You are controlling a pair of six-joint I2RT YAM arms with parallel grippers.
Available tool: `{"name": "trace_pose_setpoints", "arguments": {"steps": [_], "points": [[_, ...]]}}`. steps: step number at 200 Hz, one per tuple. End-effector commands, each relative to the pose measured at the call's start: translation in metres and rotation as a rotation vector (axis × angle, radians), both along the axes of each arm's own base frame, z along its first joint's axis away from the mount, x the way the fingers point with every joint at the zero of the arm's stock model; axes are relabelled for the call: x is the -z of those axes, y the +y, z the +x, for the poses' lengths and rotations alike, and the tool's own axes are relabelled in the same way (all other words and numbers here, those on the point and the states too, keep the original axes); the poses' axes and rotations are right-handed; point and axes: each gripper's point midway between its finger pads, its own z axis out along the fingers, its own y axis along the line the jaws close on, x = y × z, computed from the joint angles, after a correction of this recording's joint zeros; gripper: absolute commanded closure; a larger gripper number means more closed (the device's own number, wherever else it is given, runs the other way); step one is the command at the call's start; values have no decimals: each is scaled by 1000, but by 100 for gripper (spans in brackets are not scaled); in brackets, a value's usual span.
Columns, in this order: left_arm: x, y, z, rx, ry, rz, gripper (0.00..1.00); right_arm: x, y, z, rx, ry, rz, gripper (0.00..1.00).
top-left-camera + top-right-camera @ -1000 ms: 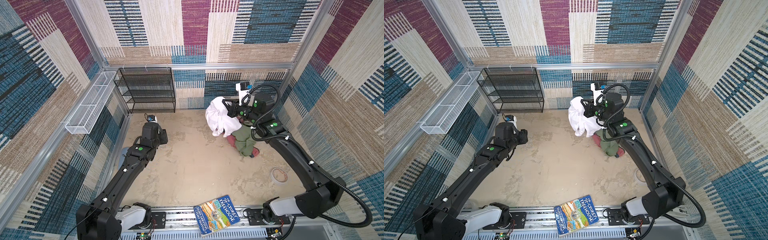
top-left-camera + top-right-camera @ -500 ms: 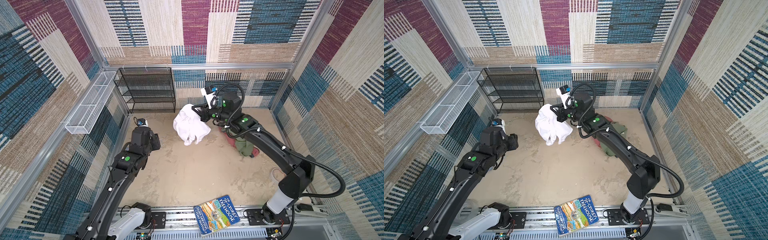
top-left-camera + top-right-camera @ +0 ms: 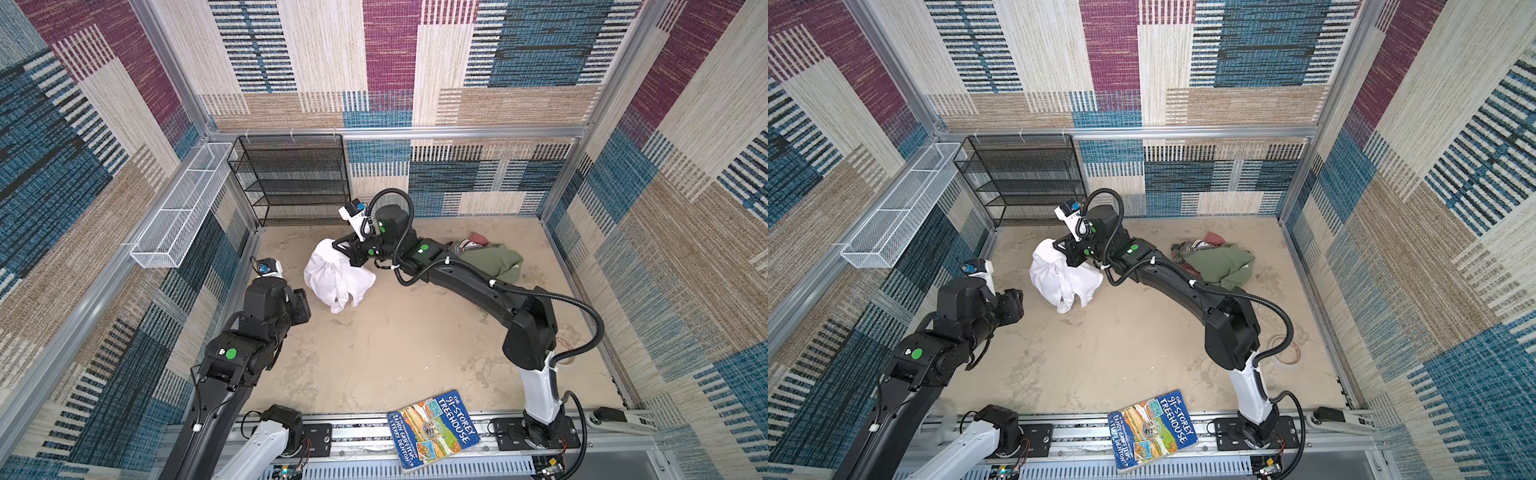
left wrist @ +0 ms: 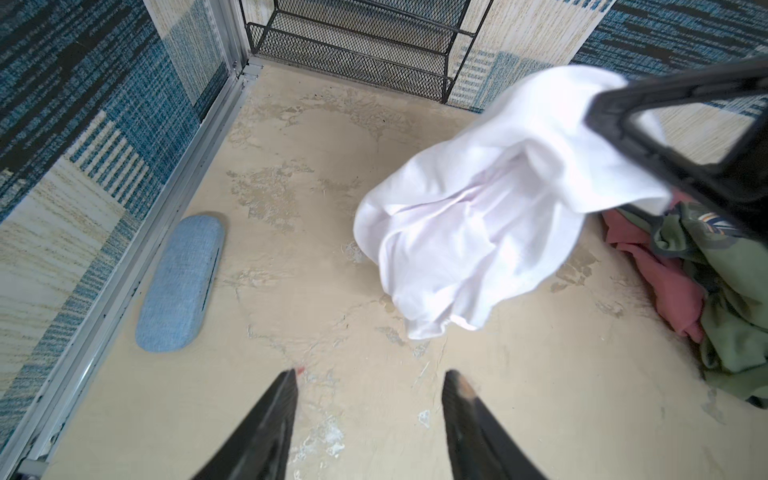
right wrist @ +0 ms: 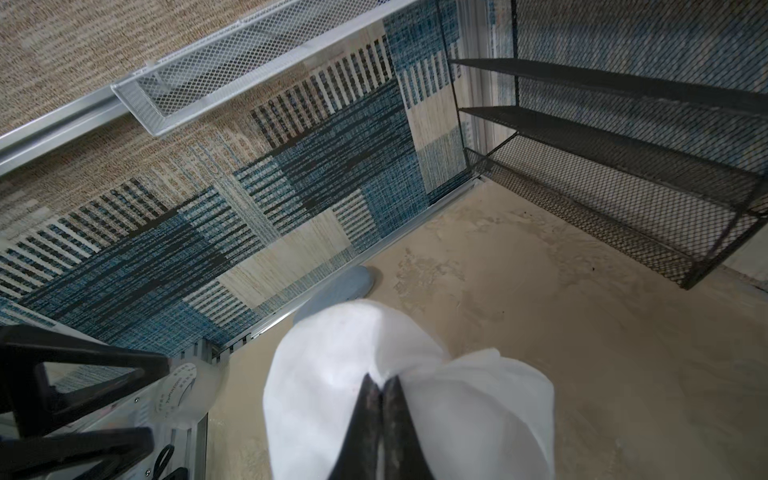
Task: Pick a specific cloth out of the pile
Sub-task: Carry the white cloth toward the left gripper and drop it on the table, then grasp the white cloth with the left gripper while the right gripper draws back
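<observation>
White cloth (image 3: 336, 276) hangs bunched from the right pincer (image 5: 381, 381), which is clamped on a fold. It has swung across the counter (image 3: 415, 340) and is now well apart from the pile (image 3: 490, 259), so I'd call it picked out. The left pincer (image 4: 372, 374) gapes empty nearby. I cannot tell whether the hem touches down.

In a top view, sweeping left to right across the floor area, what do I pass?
The left gripper → the cloth, hanging from the right gripper → the pile → the tape roll.

Book cover (image 3: 434, 432): "The 91-Storey Treehouse"
</observation>
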Motion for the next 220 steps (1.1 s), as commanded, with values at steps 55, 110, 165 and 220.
{"name": "trace_pose_setpoints", "arguments": {"steps": [55, 110, 165, 220], "points": [[17, 2, -5, -27, 68, -8, 41, 75, 32, 6, -17, 79, -33, 71], [38, -14, 14, 5, 127, -46, 41, 71, 0, 6, 94, 22, -41, 41], [94, -37, 24, 28, 217, -129, 46, 71, -53, 4, 173, 73, -27, 43], [160, -40, 9, -19, 333, -159, 51, 94, -88, 4, 207, 153, -17, 45]]}}
